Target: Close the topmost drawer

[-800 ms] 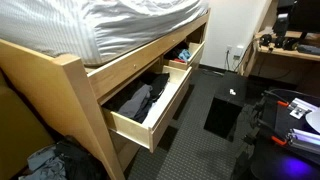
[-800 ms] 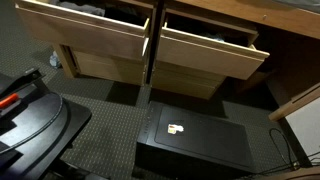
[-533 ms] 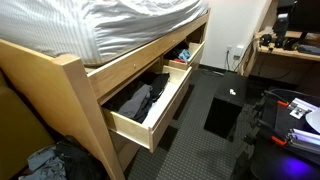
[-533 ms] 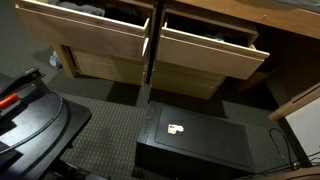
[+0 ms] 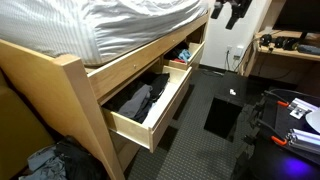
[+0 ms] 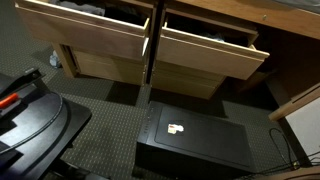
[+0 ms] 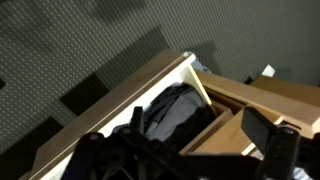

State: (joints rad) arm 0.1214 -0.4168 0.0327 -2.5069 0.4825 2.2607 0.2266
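The topmost drawer (image 5: 150,118) is a wide pale-wood box under the bed, pulled far out, with dark grey and black clothes (image 5: 135,100) inside. In an exterior view its flat front (image 6: 90,32) stands out from the bed frame at upper left. The wrist view looks down on its corner (image 7: 178,68) and the clothes (image 7: 170,108). My gripper (image 7: 199,125) hangs high above the drawer, fingers spread apart and empty. In an exterior view it shows as a dark shape (image 5: 232,10) at the top edge, far from the drawer.
A farther wooden compartment (image 5: 182,55) with colourful items is also open, seen at upper right (image 6: 205,48). A black box (image 5: 225,105) stands on the dark carpet in front of the bed (image 6: 195,135). A mattress (image 5: 120,25) lies above. Equipment (image 5: 290,115) sits nearby.
My gripper has moved left along the top edge of an exterior view. The drawers have not moved.
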